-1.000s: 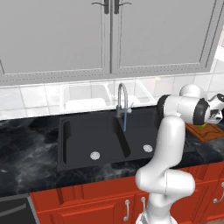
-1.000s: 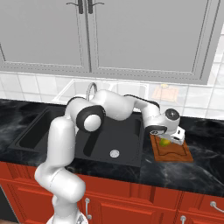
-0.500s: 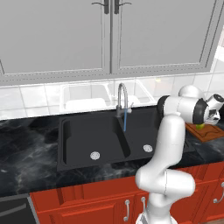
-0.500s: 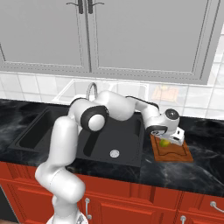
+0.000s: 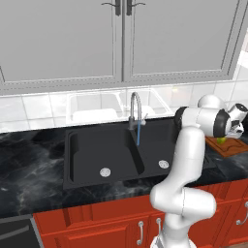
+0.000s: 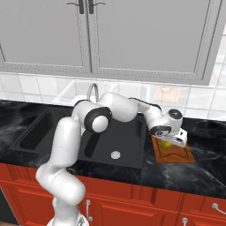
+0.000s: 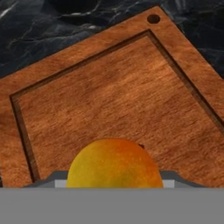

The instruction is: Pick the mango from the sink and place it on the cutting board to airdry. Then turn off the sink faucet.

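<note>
Brown wood grain of the rectangular cutting board (image 7: 118, 92) with its darker raised rim lies directly beneath the tool in the hand view; a small round hole sits in one corner of the rim. The board rests on the black marbled worktop (image 6: 207, 176), just to the right of the matte black double-basin sink (image 6: 110, 143).

The two-finger tool (image 6: 170, 140) is clenched on the small roundish yellow-green mango (image 6: 166, 144). In the hand view the fruit (image 7: 114, 167) appears orange-yellow, seated between the finger tips and positioned over the recessed inner field of the board. Whether the fruit touches the wood cannot be determined. In the left base view the mango (image 5: 221, 140) shows as a small green patch below the tool (image 5: 227, 136), above the near edge of the board (image 5: 227, 147).

The tall grey metal gooseneck faucet (image 5: 135, 110) stands behind the divider between the two basins. A thin blue water stream (image 5: 139, 135) descends from its spout toward the sink (image 5: 97, 155). Each basin carries a round silver drain. A pale reflection of the sink shows in the white tiled wall, below the grey cabinet doors. Red cabinet fronts sit beneath the worktop.
</note>
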